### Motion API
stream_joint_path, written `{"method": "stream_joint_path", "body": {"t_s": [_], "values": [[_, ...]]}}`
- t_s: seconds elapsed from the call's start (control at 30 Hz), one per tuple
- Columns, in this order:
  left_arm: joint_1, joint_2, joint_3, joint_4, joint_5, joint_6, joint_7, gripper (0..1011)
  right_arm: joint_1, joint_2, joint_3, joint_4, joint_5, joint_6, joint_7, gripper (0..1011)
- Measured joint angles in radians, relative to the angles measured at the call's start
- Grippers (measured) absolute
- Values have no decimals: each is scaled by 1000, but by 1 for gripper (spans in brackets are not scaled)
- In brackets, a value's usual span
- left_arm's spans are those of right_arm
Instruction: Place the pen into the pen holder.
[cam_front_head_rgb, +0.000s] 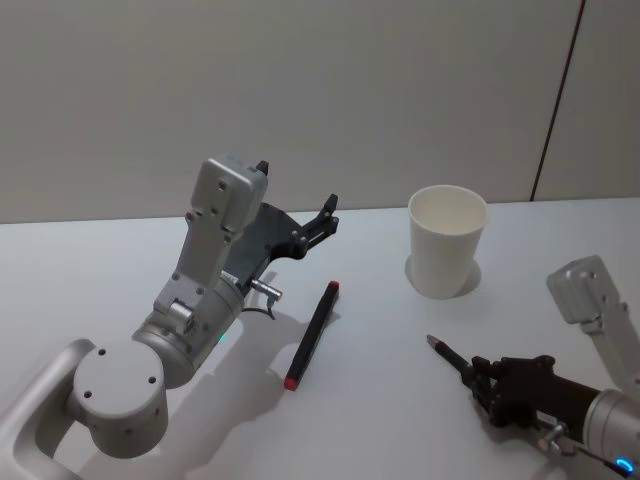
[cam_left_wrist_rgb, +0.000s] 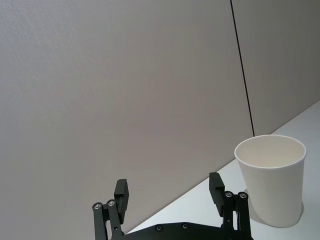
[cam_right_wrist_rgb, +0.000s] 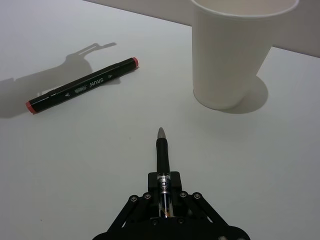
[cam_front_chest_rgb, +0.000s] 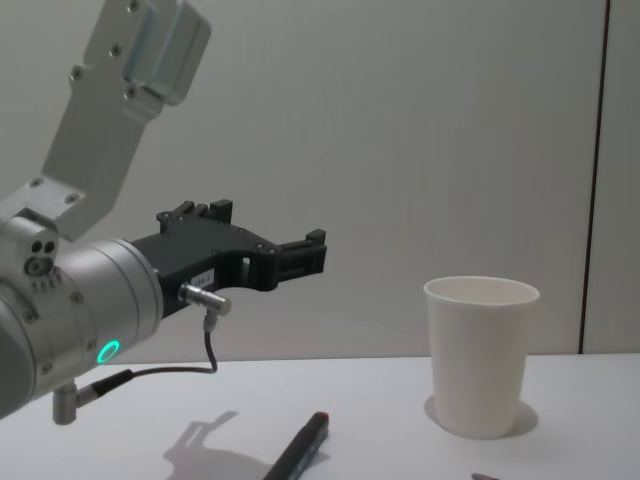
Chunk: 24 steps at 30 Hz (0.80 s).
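While the right gripper (cam_right_wrist_rgb: 164, 186) hung low over the white table (cam_right_wrist_rgb: 75, 165) at the robot's near right, its 2 black fingers were clamped together on the rear part of the pen (cam_right_wrist_rgb: 161, 155). The pen was a slim black one with a grey tip, and it stuck straight out ahead of the fingers, nearly level. Its tip pointed away from the robot and a little to the left, toward the ground between the cup and the marker. Whether the tip touched the table or hung just above it could not be told.

The pen holder (cam_right_wrist_rgb: 235, 55), a plain white paper cup with a rolled rim, stood upright on the table beyond the pen, mouth up. It was near the pen's tip but apart from it.

A black marker (cam_right_wrist_rgb: 82, 86) with 2 red ends lay flat on the table to the left of the cup, well apart from it and from the held pen. It lay just right of the left arm.

The left gripper (cam_left_wrist_rgb: 169, 190) was raised above the table on the left side, behind the marker. Its 2 fingers stood wide apart with nothing between them, and they pointed toward the back wall with the cup off to their right.
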Motion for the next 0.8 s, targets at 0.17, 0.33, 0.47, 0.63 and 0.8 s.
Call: {"method": "stream_joint_path", "body": {"t_s": [0.17,0.33,0.47,0.63,0.8], "values": [[0,0,0,0,0,0,0,1001,0,0,0,0,1,0,-1,131],[0,0,0,0,0,0,0,1001,0,0,0,0,1,0,-1,131],[0,0,0,0,0,0,0,1001,0,0,0,0,1,-4,1,131],[0,0,0,0,0,0,0,1001,0,1,0,1,5,-37,18,131],[0,0,0,0,0,0,0,1001,1,2,0,1,16,-91,41,131]]}}
